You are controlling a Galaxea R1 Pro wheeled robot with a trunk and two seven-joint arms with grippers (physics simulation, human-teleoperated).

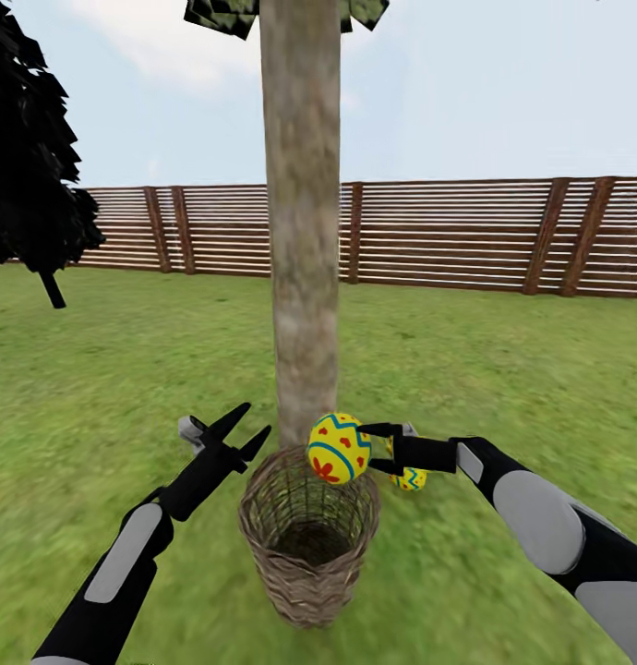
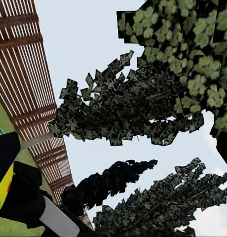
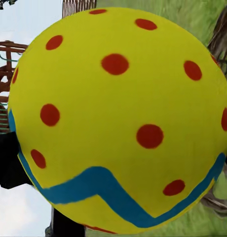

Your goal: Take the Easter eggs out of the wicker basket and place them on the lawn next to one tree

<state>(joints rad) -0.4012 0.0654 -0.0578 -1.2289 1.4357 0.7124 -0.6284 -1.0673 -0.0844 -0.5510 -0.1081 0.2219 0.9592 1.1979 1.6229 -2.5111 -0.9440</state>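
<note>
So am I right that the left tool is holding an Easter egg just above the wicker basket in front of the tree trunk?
Not quite: it is the right tool that holds the Easter egg just above the wicker basket in front of the tree trunk. The head view shows this; there the left tool stands open and empty beside the basket.

Left wrist cam points up and out: dark conifer foliage [image 2: 118, 113] across centre, lighter green leaves [image 2: 192, 49] at one corner, pale sky [image 2: 79, 44] behind. Brown slat fence [image 2: 24, 84] along one edge. Yellow egg [image 2: 1, 190] sliver with blue band beside a black-and-grey robot arm [image 2: 32, 200]
</note>
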